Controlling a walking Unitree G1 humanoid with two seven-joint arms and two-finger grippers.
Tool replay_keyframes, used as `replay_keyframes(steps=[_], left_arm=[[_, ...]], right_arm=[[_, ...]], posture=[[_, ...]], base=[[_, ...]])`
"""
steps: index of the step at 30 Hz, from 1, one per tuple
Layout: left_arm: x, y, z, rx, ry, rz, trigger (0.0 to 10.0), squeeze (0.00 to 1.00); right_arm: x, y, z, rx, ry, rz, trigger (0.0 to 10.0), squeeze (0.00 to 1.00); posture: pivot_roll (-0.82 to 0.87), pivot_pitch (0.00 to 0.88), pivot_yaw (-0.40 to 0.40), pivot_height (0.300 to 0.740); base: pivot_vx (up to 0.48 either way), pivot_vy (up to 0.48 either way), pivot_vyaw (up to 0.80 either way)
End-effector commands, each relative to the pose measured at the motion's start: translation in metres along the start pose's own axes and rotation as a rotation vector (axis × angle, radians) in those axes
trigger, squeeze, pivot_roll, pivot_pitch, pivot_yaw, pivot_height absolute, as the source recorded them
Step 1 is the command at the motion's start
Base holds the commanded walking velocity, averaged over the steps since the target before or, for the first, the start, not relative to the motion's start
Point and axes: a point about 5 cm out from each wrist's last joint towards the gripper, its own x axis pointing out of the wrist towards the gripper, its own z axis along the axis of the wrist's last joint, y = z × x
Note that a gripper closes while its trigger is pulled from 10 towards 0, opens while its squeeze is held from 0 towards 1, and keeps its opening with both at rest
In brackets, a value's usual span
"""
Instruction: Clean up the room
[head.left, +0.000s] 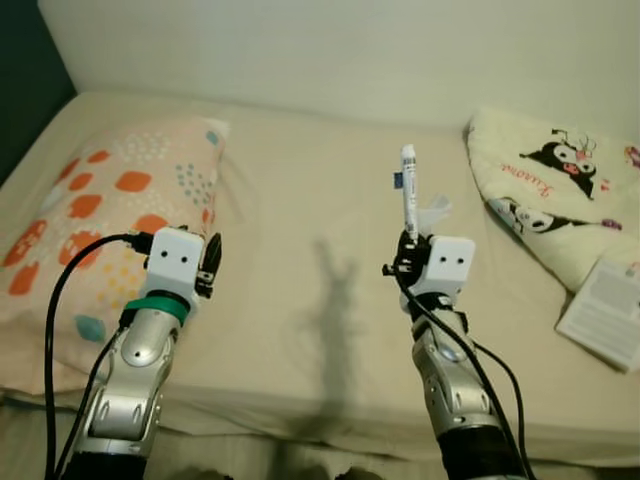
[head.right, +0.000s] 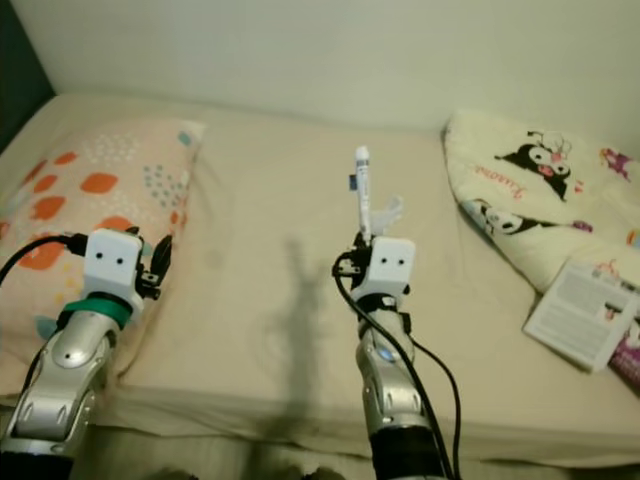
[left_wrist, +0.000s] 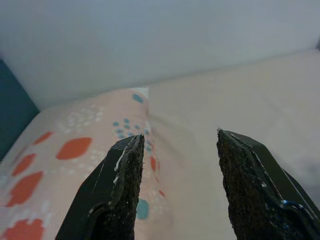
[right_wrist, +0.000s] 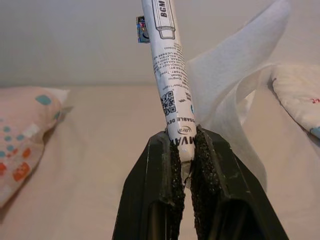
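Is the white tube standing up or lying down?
Standing up. The right gripper pinches the tube at its bottom end, so it points upward over the bed.

A bedroom in a home: a wide bed (head.left: 300, 250) under a plain cream fitted sheet runs up to a bare white wall (head.left: 350, 50). At the bed's left edge lies a peach pillow (head.left: 90, 220) printed with orange blotches and blue dots. Toward the right corner sits a cream cartoon-print blanket (head.left: 560, 190), with a white printed booklet (head.left: 605, 310) resting by the right edge.
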Motion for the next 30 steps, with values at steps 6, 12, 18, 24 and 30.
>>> replay_keyframes(steps=[6, 12, 18, 24, 30], left_arm=[[-0.001, 0.0, -0.005, -0.017, 0.013, 0.003, 10.0, 0.0], [-0.002, -0.002, -0.008, -0.012, 0.018, 0.004, 10.0, 0.0], [-0.002, -0.002, -0.009, -0.019, 0.02, 0.011, 10.0, 0.0], [-0.002, 0.0, -0.01, -0.02, 0.022, 0.017, 10.0, 0.0], [-0.002, -0.001, -0.009, -0.022, 0.019, 0.018, 10.0, 0.0]], right_arm=[[-0.003, -0.004, -0.008, 0.0, 0.037, -0.019, 10.0, 0.0], [-0.003, -0.001, -0.013, -0.008, 0.059, -0.009, 10.0, 0.0], [-0.005, 0.001, -0.017, -0.005, 0.066, -0.002, 10.0, 0.0], [-0.006, 0.001, -0.019, -0.004, 0.072, -0.002, 10.0, 0.0], [-0.006, 0.0, -0.019, -0.005, 0.074, -0.002, 10.0, 0.0]], posture=[[0.12, 0.0, -0.028, 0.736], [0.12, 0.0, -0.027, 0.74], [0.12, 0.0, -0.027, 0.74], [0.13, 0.0, -0.025, 0.74], [0.13, 0.0, -0.025, 0.74]], base=[[0.0, 0.0, 0.0], [0.0, 0.0, 0.0], [-0.2, 0.0, 0.0], [-0.331, 0.0, 0.0], [-0.432, 0.0, 0.0]])
